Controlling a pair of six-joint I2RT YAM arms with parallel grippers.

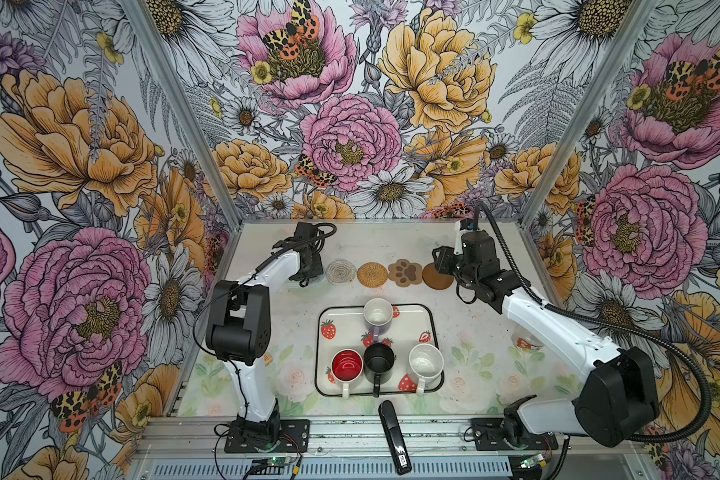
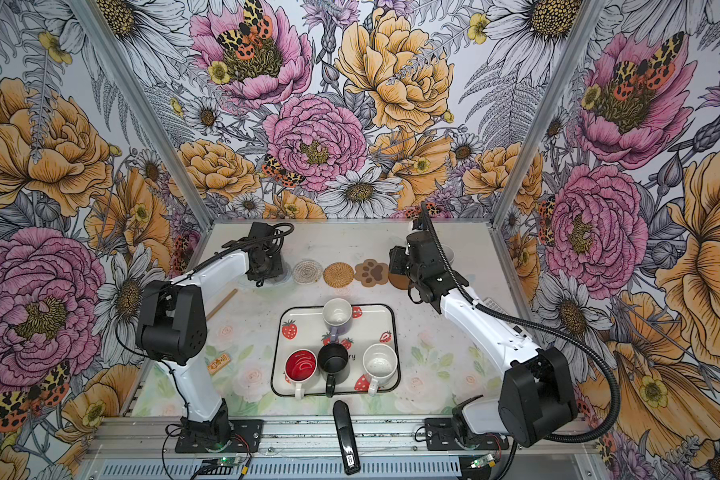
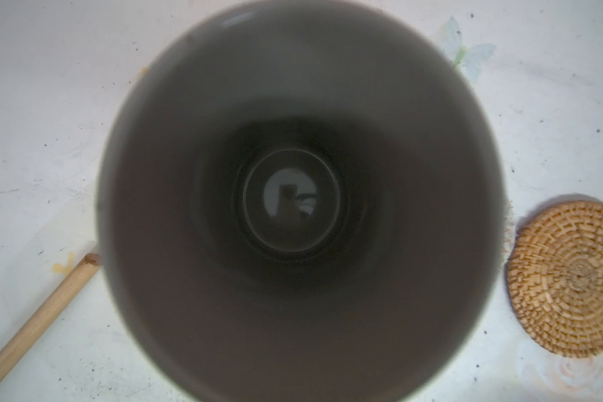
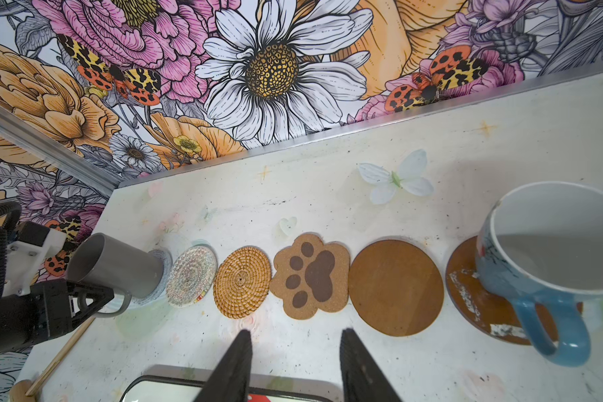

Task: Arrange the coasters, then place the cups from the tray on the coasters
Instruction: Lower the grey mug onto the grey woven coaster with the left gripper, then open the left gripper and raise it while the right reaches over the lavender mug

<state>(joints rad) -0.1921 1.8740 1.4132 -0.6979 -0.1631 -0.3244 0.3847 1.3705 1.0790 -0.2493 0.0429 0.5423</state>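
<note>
walls (image 1: 350, 137): floral-printed panels close the scene on the left, far and right sides.
table (image 1: 366, 245): pale scuffed top with faint flower prints.
arms: in both top views the left arm (image 1: 267, 270) covers the grey mug (image 4: 115, 268) and the right arm (image 1: 558, 328) covers the light blue mug (image 4: 536, 278).
tray (image 1: 412, 324): near centre. It carries the lavender mug (image 1: 378, 312) at its far edge. A near row runs left to right: red-lined white mug (image 1: 347, 365), black mug (image 1: 379, 358), white mug (image 1: 426, 362). All handles point near.
grey mug: stands on the grey-blue crocheted coaster (image 4: 163, 260) at the far-left end of the row. Its inside fills the left wrist view.
light blue mug: stands on a worn brown disc (image 4: 467, 296) at the far-right end.
bare coasters: between those two, left to right, clear beaded coaster (image 1: 341, 271), rattan coaster (image 1: 372, 274), paw coaster (image 1: 405, 272), plain brown disc (image 1: 435, 278), close-set.
black device (image 1: 393, 432): lies across the near rail, in front of the tray.
wooden stick (image 2: 222, 303): lies near-left of the grey mug.
left gripper (image 4: 101, 299): at the grey mug's handle; whether the fingers clasp it cannot be told.
right gripper (image 4: 295, 332): fingers spread, nothing between them, over bare table between the tray and the coaster row.
writing: "ry" shows on the tray right of the black mug. The device's white label (image 2: 351, 459) is too small to read.
</note>
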